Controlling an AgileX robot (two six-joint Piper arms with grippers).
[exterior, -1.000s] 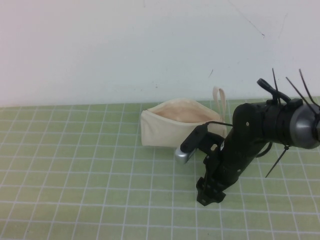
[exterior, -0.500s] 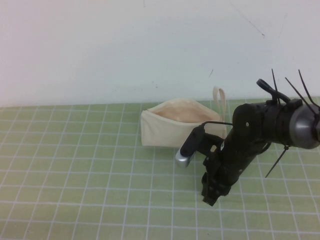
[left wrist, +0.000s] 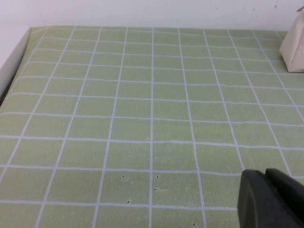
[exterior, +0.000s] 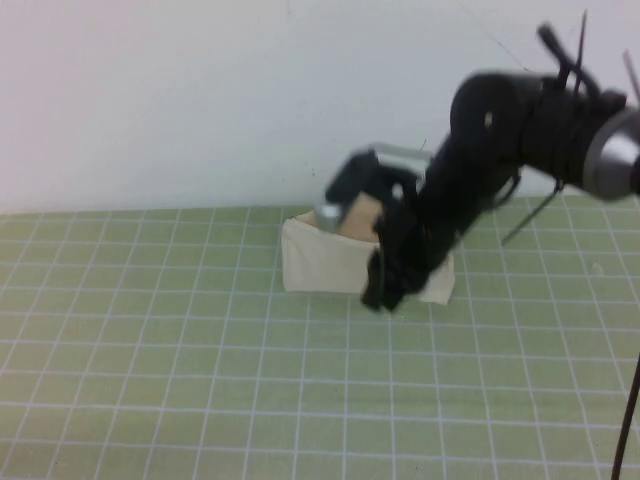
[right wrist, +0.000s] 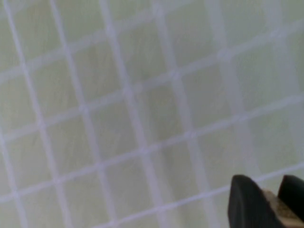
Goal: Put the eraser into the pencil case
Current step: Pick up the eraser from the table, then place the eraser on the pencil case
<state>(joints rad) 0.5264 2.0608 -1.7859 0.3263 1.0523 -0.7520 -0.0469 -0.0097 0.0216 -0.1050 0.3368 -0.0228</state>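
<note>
- Surface (exterior: 150, 380): green mat w/ a white grid, white wall behind. Bare wherever I can see it.
- Right arm (exterior: 500, 130): comes in from the right of the high view, bent down over the pencil case, blocking its middle and right part.
- Pencil case (exterior: 320, 262): cream-white pouch at the back of the mat near the wall, mouth up, peach lining just showing beside my arm. One cream corner also shows in the left wrist view (left wrist: 294, 47).
- My right tool (right wrist: 278, 202): in front of the pouch's near wall, tips up at rim height, but not over the mouth yet. Two dark fingers (right wrist: 244, 204) clamped on the eraser.
- My left tool (left wrist: 270, 199): only a dark tip shows at the picture's edge, over bare mat well apart from the pouch; can't tell if apart or together. Not in the high view, looks parked.
- Eraser (right wrist: 275, 206): small tan block pinched between the right tool's fingers; only a sliver shows.
- Doing it well, imo: get the tips up and over the mouth, centre them above the lining, clear of the zip edge. Go low before letting go so the tiny block can't bounce off the rim. The pouch is soft and unheld, so don't push its wall or it may tip or close up.
</note>
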